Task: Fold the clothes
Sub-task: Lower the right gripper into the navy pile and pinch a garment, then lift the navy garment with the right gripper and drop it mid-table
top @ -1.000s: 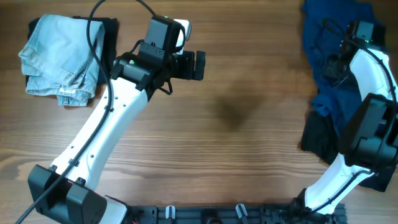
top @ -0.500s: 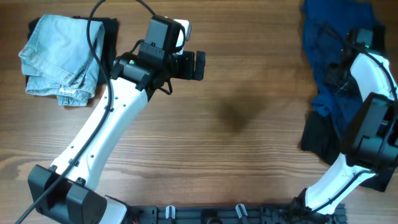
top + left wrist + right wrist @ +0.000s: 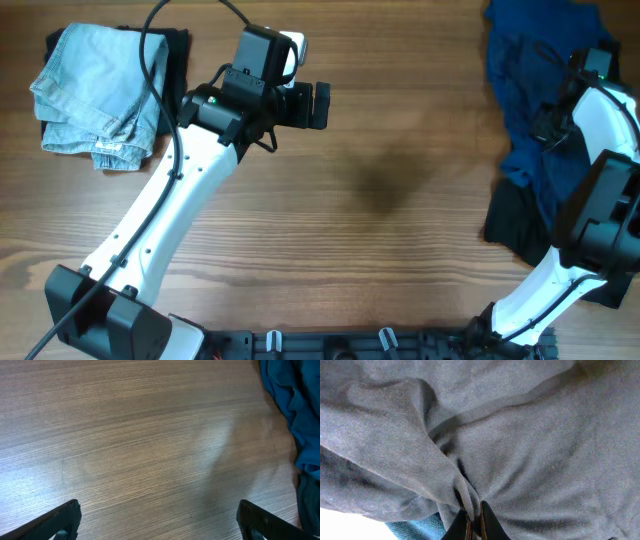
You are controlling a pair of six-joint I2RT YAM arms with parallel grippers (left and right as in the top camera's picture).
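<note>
A heap of clothes lies at the table's right edge: a royal-blue piece, a dark navy piece and a black piece. My right gripper reaches down into this heap. In the right wrist view the right gripper is shut on a pinched fold of the dark navy fabric, with a blue mesh cloth beneath. A folded pale denim piece rests at the far left. My left gripper hangs open above bare wood, and its fingers hold nothing.
A black garment peeks out beneath the denim stack. The wooden table stretches between the two piles. The blue heap's edge shows at the right of the left wrist view. The arm bases stand along the near edge.
The right gripper has closed onto a fold of the dark navy fabric and its wrist has shifted slightly right. The left arm has stayed still.
</note>
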